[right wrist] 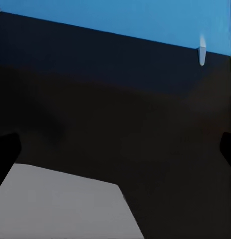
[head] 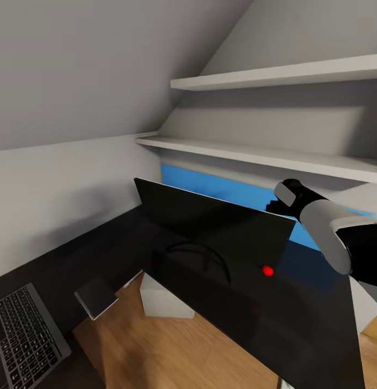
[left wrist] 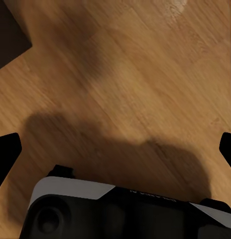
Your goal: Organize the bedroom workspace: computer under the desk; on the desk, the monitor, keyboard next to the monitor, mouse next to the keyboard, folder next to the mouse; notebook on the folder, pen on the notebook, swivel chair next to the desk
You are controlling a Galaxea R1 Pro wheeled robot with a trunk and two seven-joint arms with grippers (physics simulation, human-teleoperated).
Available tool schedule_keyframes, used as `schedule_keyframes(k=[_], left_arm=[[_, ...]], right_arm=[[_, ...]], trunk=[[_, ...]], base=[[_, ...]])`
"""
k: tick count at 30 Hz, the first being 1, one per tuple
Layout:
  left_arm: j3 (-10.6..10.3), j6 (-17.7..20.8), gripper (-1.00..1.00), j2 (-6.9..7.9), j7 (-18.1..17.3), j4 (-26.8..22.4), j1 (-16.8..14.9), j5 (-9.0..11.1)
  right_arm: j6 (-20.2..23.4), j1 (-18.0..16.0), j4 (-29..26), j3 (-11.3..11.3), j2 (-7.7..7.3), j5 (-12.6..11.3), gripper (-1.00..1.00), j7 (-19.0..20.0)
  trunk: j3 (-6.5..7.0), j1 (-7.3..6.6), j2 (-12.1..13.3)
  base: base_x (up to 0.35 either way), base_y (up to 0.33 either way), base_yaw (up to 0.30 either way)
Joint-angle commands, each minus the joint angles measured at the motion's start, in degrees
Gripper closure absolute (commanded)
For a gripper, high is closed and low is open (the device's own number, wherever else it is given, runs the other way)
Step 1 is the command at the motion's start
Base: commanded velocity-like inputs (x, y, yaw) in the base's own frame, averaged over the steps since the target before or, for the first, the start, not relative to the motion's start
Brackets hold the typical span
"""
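Note:
The wide black monitor (head: 210,221) stands tilted on the glossy black desk (head: 318,335), a red dot (head: 268,270) at its lower corner. My right gripper (head: 279,201) hovers at the monitor's upper far corner. In the right wrist view it (right wrist: 115,154) is open, its fingertips (right wrist: 6,154) wide apart over a dark surface. The keyboard (head: 23,340) lies on the desk at the near left. A thin grey rectangle (head: 96,297), which looks like the notebook, rests at the desk's inner edge. My left gripper (left wrist: 115,149) hangs open over the wood floor (left wrist: 145,74).
A white boxy block (head: 164,300) sits on the floor under the desk edge; I cannot tell whether it is the computer or the desk's leg. Two white shelves (head: 275,73) (head: 253,154) run above a blue wall strip (head: 220,189). The sloped grey ceiling closes in on the left.

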Motion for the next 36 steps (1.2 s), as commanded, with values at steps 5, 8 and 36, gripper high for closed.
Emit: schedule_keyframes(k=[5, 8, 36], left_arm=[[-0.49, -0.25, -1.0, 0.03, 0.44, 0.0, -0.06, 0.29], [-0.49, -0.25, -1.0, 0.03, 0.44, 0.0, -0.06, 0.29], [-0.4, -0.33, -1.0, 0.03, 0.44, 0.0, -0.06, 0.29]], right_arm=[[0.34, -0.02, -0.1, 0.52, 0.03, -0.75, -1.0, -0.29], [0.34, -0.02, -0.08, 0.51, -0.03, -0.72, -1.0, -0.29], [-9.58, 4.84, -0.07, 0.47, -6.55, -1.08, -1.0, 11.37]], trunk=[[0.1, 0.04, -0.11], [0.12, 0.04, -0.11], [0.12, 0.04, -0.11]], base=[[0.018, 0.0, -0.179], [0.001, 0.0, -0.024], [0.016, 0.0, -0.001]])
